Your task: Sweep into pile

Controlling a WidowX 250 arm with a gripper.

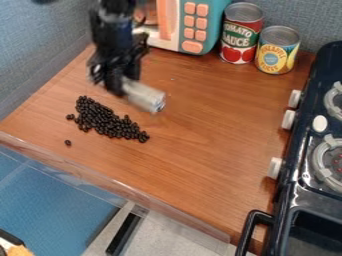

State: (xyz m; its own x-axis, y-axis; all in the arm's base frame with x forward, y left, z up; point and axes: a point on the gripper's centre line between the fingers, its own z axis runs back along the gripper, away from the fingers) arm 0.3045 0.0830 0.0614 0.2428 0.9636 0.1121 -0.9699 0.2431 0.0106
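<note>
From where I sit at the controls, the leftmost thing I see on the brown wood-grain counter (200, 135) is a single small, black, oval bean (68, 143), apart from the pile on its near side. The pile of glossy black beans (100, 120) is my landmark, a slanting band that narrows towards its right end. Just beyond it hangs my black two-finger gripper (119, 87), fingers clamped on a pale grey, cylindrical tool (143, 95) that slants down to the right, past the pile's far side; I can't tell whether its end touches the wood. Well beyond the pile stands a teal-and-white toy microwave with orange buttons (201, 22). Farther right of the pile are a red-labelled metal can (240, 37), a yellow-labelled metal can (276, 50) and, rightmost, a black toy stove (294, 145).
</note>
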